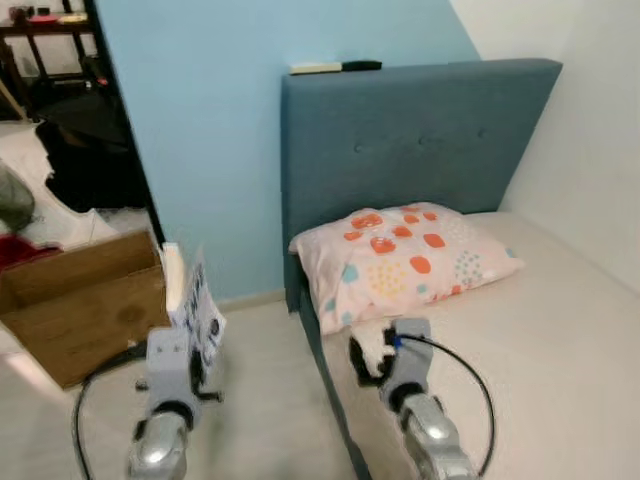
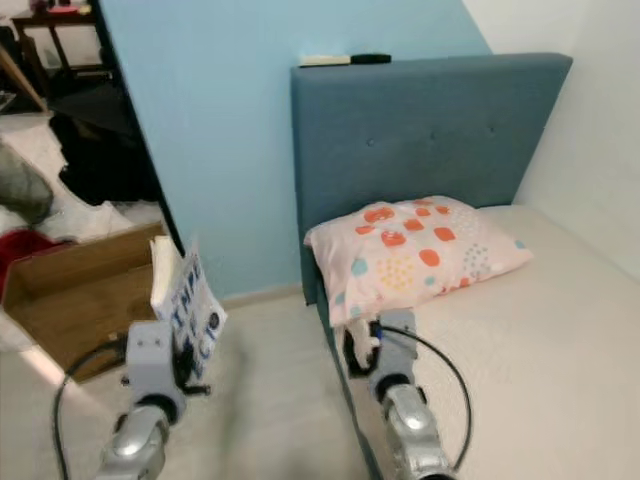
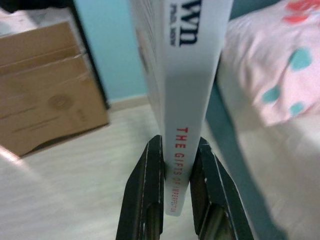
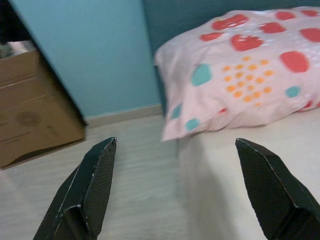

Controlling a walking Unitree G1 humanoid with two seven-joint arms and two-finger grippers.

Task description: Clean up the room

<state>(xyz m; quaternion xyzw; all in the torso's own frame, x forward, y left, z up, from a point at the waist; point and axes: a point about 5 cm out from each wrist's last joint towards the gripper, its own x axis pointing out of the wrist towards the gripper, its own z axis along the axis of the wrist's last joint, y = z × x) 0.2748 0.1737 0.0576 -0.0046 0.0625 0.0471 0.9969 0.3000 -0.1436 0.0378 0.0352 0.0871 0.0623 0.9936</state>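
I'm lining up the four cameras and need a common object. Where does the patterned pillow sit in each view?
Left eye view: pillow at the middle, below the headboard.
Right eye view: pillow at the middle, against the headboard.
Left wrist view: pillow at the upper right, beside the book.
Right wrist view: pillow across the upper right.
Shared landmark: cardboard box.

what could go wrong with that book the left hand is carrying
The left hand pinches the book only at the bottom end of its spine, with most of it standing tall above the fingers, so it may tip or slip out. It is held over bare floor between the cardboard box and the bed, so a drop would land there.
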